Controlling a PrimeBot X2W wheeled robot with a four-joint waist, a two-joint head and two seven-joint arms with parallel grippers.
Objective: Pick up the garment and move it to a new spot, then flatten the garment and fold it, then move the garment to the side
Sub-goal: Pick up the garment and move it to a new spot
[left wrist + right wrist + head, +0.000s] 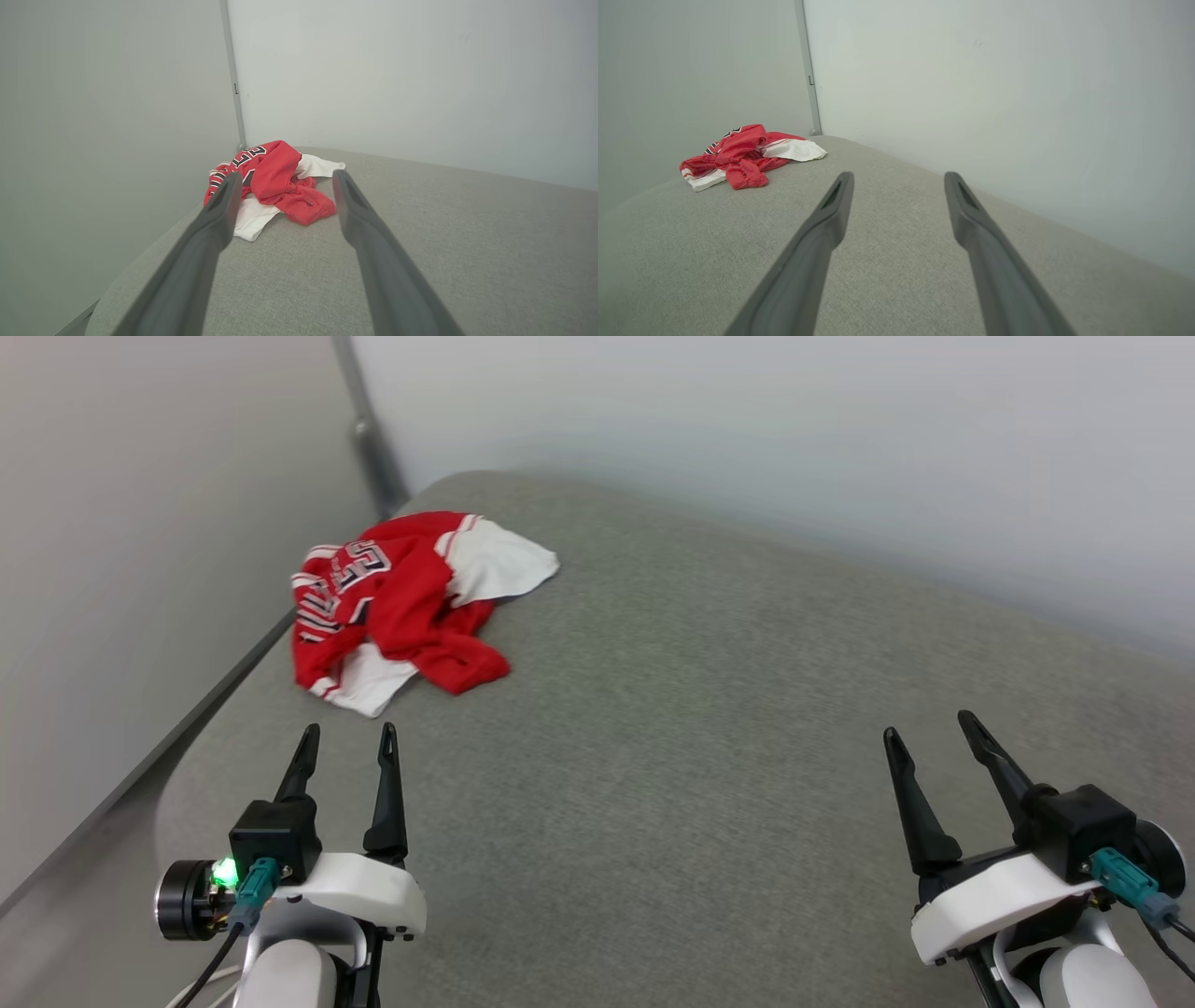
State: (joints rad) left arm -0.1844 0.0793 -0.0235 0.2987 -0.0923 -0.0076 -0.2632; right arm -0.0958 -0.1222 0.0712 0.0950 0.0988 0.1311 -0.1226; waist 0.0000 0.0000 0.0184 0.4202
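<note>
Red garment (411,602) lies just beyond left fingers (386,793).

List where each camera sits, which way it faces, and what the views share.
Head view: on the head, looking forward and down at the grey padded surface; left gripper and right gripper show, both open.
Left wrist view: on the left wrist, facing the crumpled shirt between its own fingers.
Right wrist view: on the right wrist, facing the wall past its own fingers; shirt at left.
Shared: all show the shirt.
</note>
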